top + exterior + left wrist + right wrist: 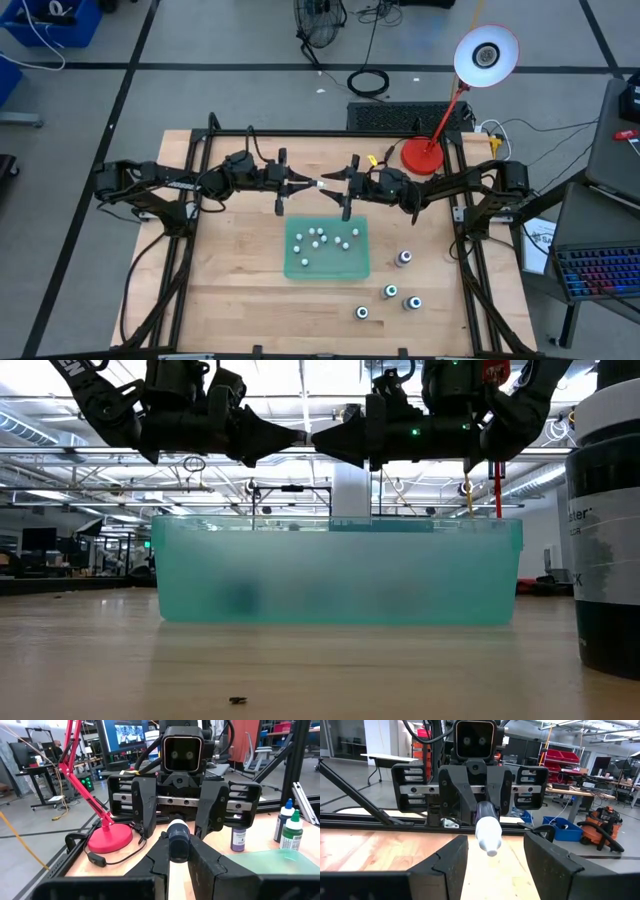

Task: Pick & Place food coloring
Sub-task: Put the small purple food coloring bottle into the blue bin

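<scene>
Ten bottles (318,233) lie in one green tray (362,265); four more (404,259) stand on the tabletop (240,290), and one is held between two arms. One red lamp (424,153).

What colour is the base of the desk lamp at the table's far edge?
Red. The lamp base shows best in the left wrist view, with a matching red arm.

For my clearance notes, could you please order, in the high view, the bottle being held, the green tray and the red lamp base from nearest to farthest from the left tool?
From the left tool:
1. Held bottle, in its fingers.
2. Green tray, just below, mid-table.
3. Red lamp base, far right corner.
</scene>
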Controlling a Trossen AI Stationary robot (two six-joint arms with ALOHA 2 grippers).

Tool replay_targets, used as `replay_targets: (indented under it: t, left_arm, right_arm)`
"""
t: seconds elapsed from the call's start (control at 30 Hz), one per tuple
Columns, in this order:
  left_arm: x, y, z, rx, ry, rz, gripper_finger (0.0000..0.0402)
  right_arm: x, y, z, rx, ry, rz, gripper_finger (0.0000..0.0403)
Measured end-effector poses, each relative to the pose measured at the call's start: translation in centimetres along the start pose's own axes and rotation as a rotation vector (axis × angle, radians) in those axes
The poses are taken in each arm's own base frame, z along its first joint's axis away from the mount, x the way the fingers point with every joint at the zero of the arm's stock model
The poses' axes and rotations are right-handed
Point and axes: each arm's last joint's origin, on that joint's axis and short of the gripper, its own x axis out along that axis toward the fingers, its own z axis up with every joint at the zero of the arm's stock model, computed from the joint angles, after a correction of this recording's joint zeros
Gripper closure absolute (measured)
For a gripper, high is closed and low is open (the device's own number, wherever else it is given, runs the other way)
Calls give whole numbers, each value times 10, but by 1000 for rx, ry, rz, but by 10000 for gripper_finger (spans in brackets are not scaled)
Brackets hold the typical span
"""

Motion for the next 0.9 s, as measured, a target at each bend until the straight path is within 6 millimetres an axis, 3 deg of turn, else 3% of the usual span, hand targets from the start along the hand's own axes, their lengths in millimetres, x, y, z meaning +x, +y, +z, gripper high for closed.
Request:
replay_targets:
  t: [0.9]
  left_arm:
    - [1, -4, 1, 9, -5, -13, 356]
  right_arm:
    - [8, -1, 6, -4, 29, 3, 222]
